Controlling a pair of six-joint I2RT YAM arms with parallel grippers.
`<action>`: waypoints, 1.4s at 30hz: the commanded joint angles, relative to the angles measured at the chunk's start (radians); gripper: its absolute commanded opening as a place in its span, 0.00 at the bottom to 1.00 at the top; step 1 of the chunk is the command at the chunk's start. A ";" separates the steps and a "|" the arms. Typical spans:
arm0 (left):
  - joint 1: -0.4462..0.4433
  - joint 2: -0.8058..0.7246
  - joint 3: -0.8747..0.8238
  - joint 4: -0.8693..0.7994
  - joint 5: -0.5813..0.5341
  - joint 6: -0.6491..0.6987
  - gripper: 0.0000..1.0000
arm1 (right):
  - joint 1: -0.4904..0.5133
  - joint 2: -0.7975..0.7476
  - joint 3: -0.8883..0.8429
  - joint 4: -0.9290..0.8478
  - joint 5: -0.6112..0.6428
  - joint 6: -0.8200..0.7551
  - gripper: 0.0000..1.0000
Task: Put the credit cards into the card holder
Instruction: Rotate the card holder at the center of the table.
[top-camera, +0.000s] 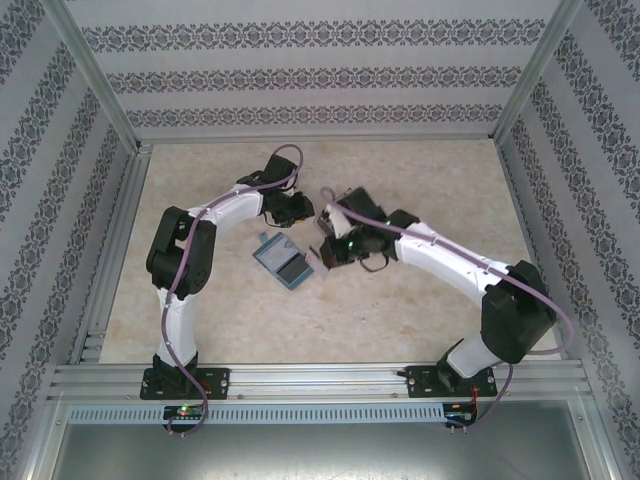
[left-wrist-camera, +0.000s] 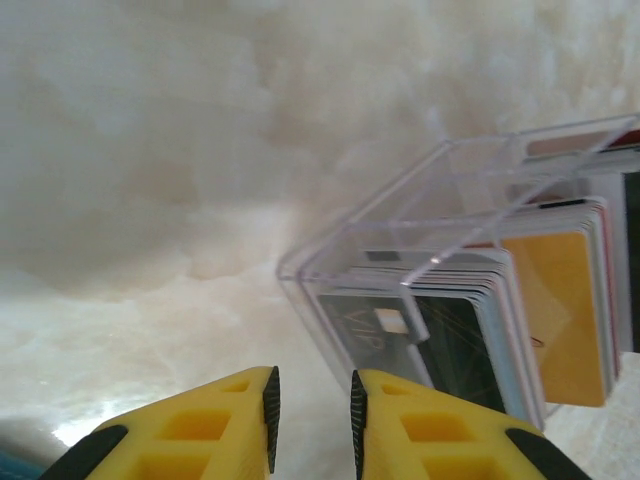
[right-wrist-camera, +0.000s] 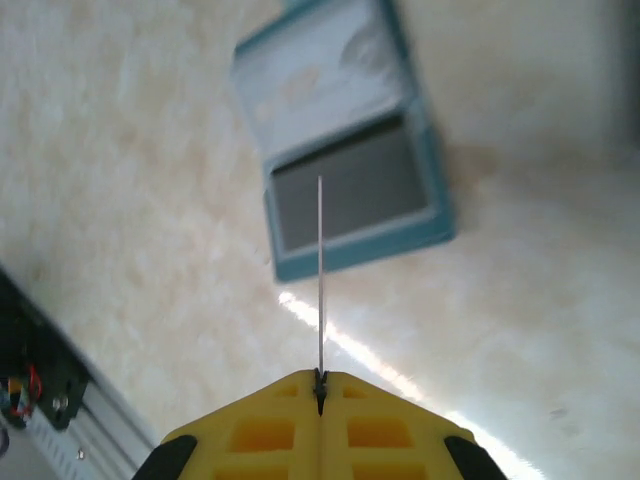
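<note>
The teal card holder (top-camera: 282, 261) lies open on the table, its grey inner sleeve (right-wrist-camera: 350, 195) facing up. My right gripper (right-wrist-camera: 320, 385) is shut on one thin credit card (right-wrist-camera: 320, 270), seen edge-on and held upright just above the holder's near edge. My left gripper (left-wrist-camera: 312, 410) is open with a narrow gap and nothing between its yellow fingers (left-wrist-camera: 200, 430). It hovers beside a clear plastic tray (left-wrist-camera: 400, 200) that holds several credit cards on edge, among them a dark one (left-wrist-camera: 400, 335) and an orange-yellow one (left-wrist-camera: 560, 310).
Both arms reach over the middle of the marble-patterned table (top-camera: 400, 310), with the left gripper (top-camera: 290, 207) and the right gripper (top-camera: 328, 250) close together. Aluminium rails (top-camera: 320, 378) run along the near edge, and patterned walls enclose the other sides.
</note>
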 joint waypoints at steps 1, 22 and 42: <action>0.025 0.031 0.011 -0.055 -0.021 0.053 0.28 | 0.101 -0.002 -0.044 0.102 -0.040 0.111 0.03; 0.073 0.062 -0.014 -0.104 -0.011 0.105 0.28 | 0.094 0.168 -0.027 0.137 0.097 0.118 0.02; 0.081 -0.030 -0.134 -0.104 -0.059 0.110 0.27 | 0.017 0.059 -0.063 0.118 0.090 0.114 0.03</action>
